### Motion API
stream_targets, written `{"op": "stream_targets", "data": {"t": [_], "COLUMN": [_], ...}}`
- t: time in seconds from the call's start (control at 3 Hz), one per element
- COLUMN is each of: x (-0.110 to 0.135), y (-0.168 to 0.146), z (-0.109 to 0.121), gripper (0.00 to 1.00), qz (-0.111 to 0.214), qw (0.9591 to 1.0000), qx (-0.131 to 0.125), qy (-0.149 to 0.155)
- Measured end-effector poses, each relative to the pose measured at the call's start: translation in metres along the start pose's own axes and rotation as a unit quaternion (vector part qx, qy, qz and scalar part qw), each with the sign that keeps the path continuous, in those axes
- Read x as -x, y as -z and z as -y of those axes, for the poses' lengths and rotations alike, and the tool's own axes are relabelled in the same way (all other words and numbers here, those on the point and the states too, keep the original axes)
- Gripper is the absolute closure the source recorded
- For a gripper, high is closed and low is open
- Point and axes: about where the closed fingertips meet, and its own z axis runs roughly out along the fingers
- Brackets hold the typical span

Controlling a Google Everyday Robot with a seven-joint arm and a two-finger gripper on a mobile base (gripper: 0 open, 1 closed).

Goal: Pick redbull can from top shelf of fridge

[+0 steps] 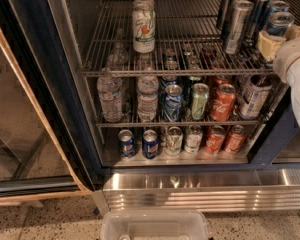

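Note:
The redbull can point(281, 23), blue and silver with a silver top, stands at the right end of the top shelf point(180, 72) of the fridge point(50, 89). My gripper point(285, 38), cream-tipped on a white arm, reaches in from the right edge and sits right at the can's lower body, hiding it. Only the can's top and upper body show.
Several plain silver slim cans point(237, 26) stand just left of the redbull can. A 7up bottle point(143, 29) stands at the shelf's left-middle. Water bottles point(110, 96) and soda cans fill the lower racks. The open glass door point(20, 129) is at left; a clear bin point(155, 226) sits below.

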Motion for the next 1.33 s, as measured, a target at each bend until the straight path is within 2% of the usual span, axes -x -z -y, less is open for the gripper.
{"op": "stream_targets", "data": {"t": [1.0,1.33], "x": [0.022,0.031], "y": [0.025,0.038], "z": [0.003,0.0], "gripper": [1.0,1.0], "qz": [0.018,0.018], "qw": [0.9995,0.9985], "qx": [0.02,0.042], "qy": [-0.017,-0.031]}}
